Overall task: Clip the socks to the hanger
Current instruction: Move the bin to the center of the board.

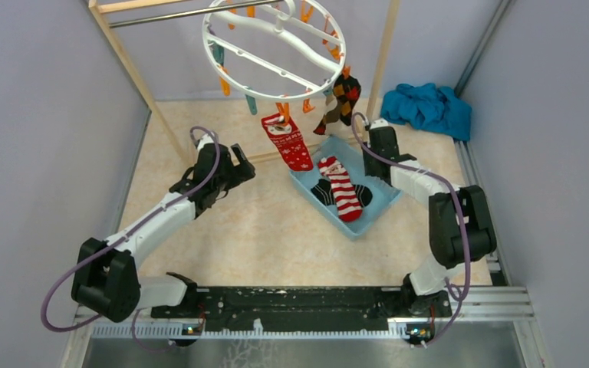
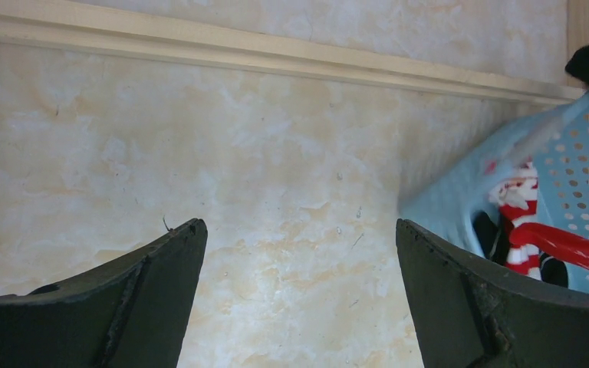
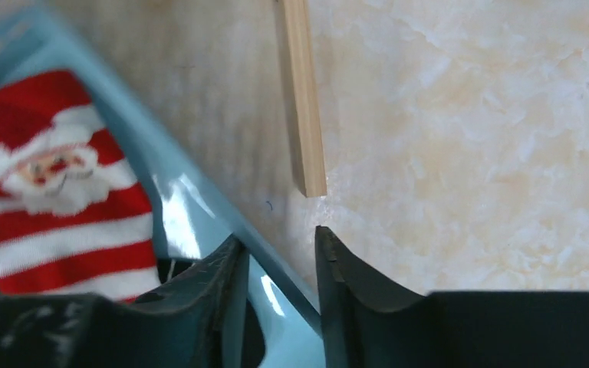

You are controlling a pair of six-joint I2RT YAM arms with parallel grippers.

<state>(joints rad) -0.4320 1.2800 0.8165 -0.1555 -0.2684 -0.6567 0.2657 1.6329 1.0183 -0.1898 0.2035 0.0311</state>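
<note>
- Closest, my right gripper (image 3: 276,234) straddles the blue basket (image 3: 192,207) at its wall, part-closed; whether it pinches I cannot tell.
- My left gripper (image 2: 297,222) gapes wide, empty, over the surface (image 2: 276,138) beside the basket.
- Inside, a striped sock (image 1: 341,188) lies across a black sock (image 1: 364,194).
- Over the far edge, the hanger (image 1: 280,29) carries a red sock (image 1: 290,146) and an argyle sock (image 1: 343,98).

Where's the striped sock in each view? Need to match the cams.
Top external: striped sock right of centre, lying in the blue basket.
Left wrist: sock at the right edge, inside the basket.
Right wrist: sock on the left, Santa face showing, beside the basket rim.
Shared landmark: the blue basket, in all three.
</note>
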